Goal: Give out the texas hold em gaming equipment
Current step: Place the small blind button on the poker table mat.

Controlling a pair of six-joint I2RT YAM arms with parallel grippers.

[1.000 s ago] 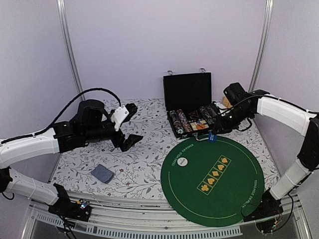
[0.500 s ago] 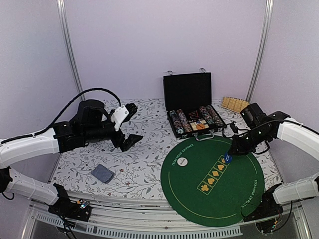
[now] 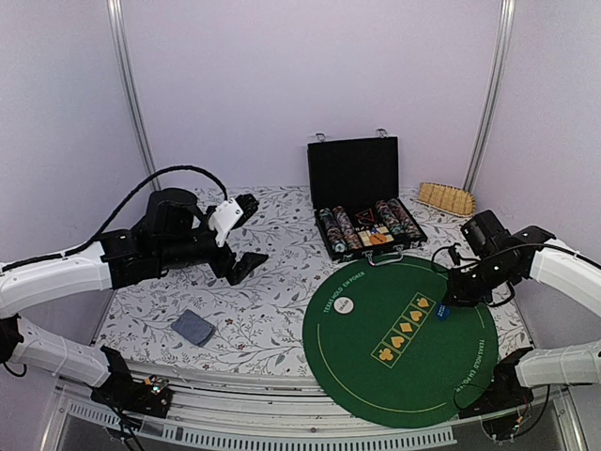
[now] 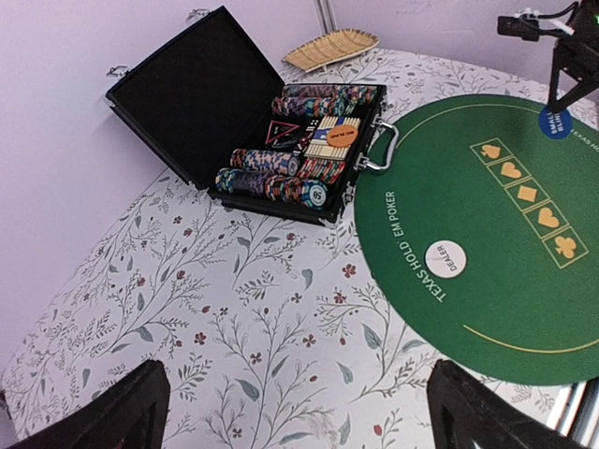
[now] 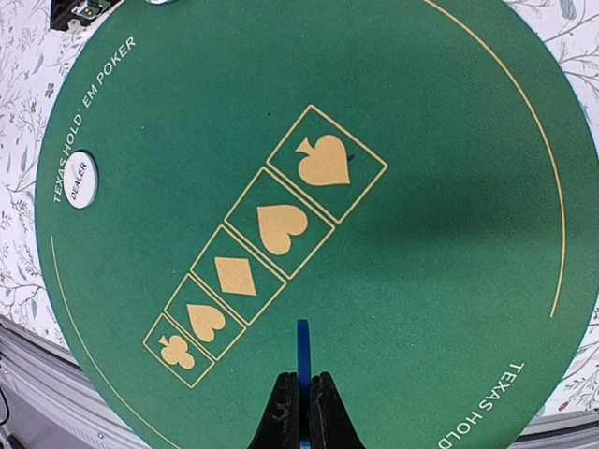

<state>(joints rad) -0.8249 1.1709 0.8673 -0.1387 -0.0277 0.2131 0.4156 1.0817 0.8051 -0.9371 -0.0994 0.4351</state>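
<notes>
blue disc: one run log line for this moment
right gripper shut on blue disc | over green mat | left gripper open, empty

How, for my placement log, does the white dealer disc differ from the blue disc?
Colour: the white dealer disc is white with black lettering; the blue disc is blue.
Pose: the white dealer disc lies flat and free on the green mat; the right gripper pinches the blue disc on edge between its fingers.
Both are small round markers.
</notes>
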